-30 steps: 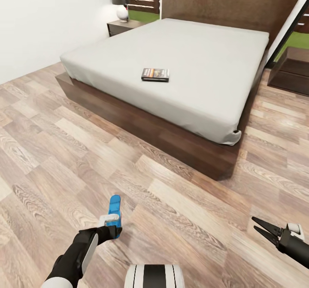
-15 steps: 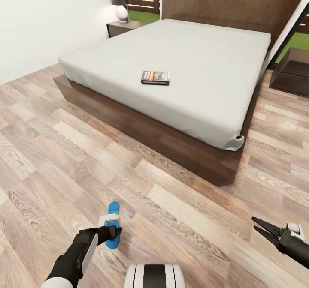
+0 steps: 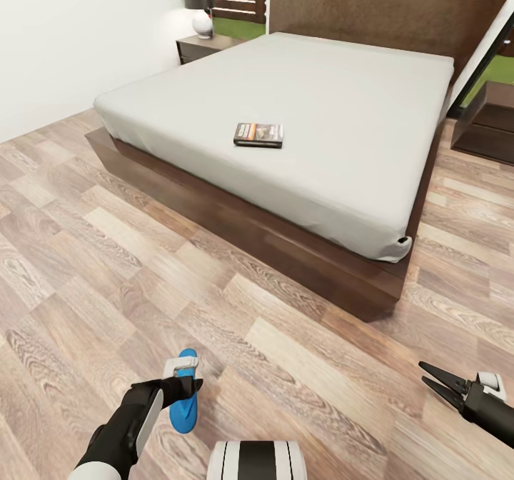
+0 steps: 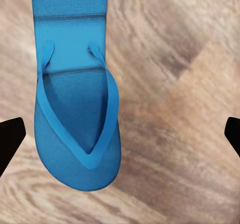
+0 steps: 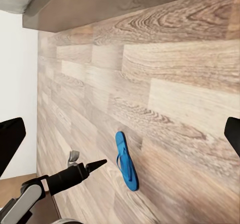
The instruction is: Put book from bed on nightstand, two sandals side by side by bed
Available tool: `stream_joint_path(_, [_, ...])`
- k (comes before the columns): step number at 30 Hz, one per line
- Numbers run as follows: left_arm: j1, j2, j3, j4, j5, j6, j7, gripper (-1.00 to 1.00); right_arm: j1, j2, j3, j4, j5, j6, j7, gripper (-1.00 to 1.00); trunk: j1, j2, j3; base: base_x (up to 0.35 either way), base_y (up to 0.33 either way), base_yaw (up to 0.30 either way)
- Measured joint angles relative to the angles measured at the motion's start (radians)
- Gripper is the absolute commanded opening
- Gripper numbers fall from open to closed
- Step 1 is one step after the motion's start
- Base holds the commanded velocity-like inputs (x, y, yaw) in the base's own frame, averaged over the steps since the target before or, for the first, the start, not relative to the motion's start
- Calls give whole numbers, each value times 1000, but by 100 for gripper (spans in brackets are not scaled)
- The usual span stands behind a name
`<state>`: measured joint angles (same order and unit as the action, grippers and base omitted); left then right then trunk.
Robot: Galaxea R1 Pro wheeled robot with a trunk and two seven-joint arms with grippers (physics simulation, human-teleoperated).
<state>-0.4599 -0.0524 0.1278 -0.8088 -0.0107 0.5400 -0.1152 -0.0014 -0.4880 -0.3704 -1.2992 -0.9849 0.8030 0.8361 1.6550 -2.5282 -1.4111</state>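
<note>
Directly beneath the left gripper (image 4: 120, 129) a blue sandal (image 4: 75, 91) lies flat on the wood-plank floor (image 3: 300, 366), strap side up, well apart from the bed (image 3: 300, 108). The gripper's jaws are seen spread wide, one dark fingertip at each side of the left wrist view, with nothing held; the sandal sits nearer one fingertip than the other. A clean pick is judged to need the gripper centred over the sole before descent, so the thin edge is caught squarely and not pushed along the floor. The book (image 3: 258, 134) rests on the mattress near the bed's foot edge. The right gripper (image 3: 437, 383) is held open and empty above the floor. A nightstand (image 3: 203, 46) stands by the headboard's far corner.
</note>
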Motion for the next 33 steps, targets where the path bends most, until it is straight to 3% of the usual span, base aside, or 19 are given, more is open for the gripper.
stream_joint_path(7, [0,0,0,-1,0,0,7,100,0,0,0,0,0,0,1,100,0,0,0,6,0,0])
stream_joint_path(10, [0,0,1,-1,0,0,62,100,0,0,0,0,0,0,0,100,0,0,0,0,0,0])
stream_joint_path(14, [0,0,2,-1,1,0,91,100,0,0,0,0,0,0,1,100,0,0,0,0,0,0])
stream_joint_path(21, [0,-2,2,-1,1,1,96,100,0,0,0,-1,0,0,1,100,3,-1,-23,0,0,0])
stream_joint_path(33, [0,-3,1,-1,2,1,96,100,0,0,0,-2,0,0,1,100,3,-1,-23,0,0,0])
